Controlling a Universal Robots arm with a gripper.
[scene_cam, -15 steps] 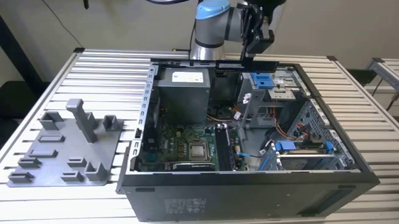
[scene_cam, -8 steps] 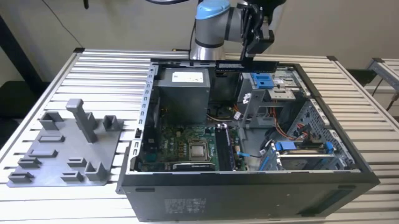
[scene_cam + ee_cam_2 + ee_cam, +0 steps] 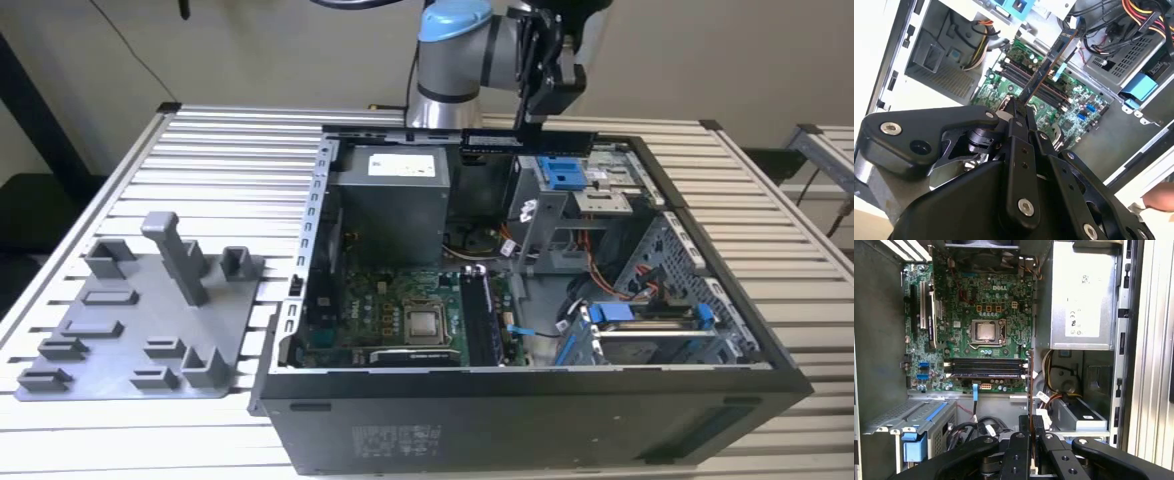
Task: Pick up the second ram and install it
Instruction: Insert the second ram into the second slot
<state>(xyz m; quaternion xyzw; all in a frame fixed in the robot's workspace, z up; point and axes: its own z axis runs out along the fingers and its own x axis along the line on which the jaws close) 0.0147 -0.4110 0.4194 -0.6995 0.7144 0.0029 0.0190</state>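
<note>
My gripper (image 3: 533,122) hangs above the far edge of the open computer case (image 3: 534,395), shut on the second ram (image 3: 527,141). The ram is a long dark stick with a pale label, held level. In the second wrist view the gripper (image 3: 1019,107) pinches the ram (image 3: 1051,62) near its middle, and the stick reaches out over the green motherboard (image 3: 1064,107). In the first wrist view the gripper (image 3: 1030,434) holds the ram (image 3: 1029,390) edge-on, a thin line beside the black memory slots (image 3: 986,368). The slots lie well below the stick.
A grey plastic tray (image 3: 134,340) with an upright post (image 3: 180,255) lies on the slatted table at the exterior view's left. Inside the case are the power supply (image 3: 387,200), the processor socket (image 3: 427,323), drive bays with blue latches (image 3: 567,172) and loose cables (image 3: 614,285).
</note>
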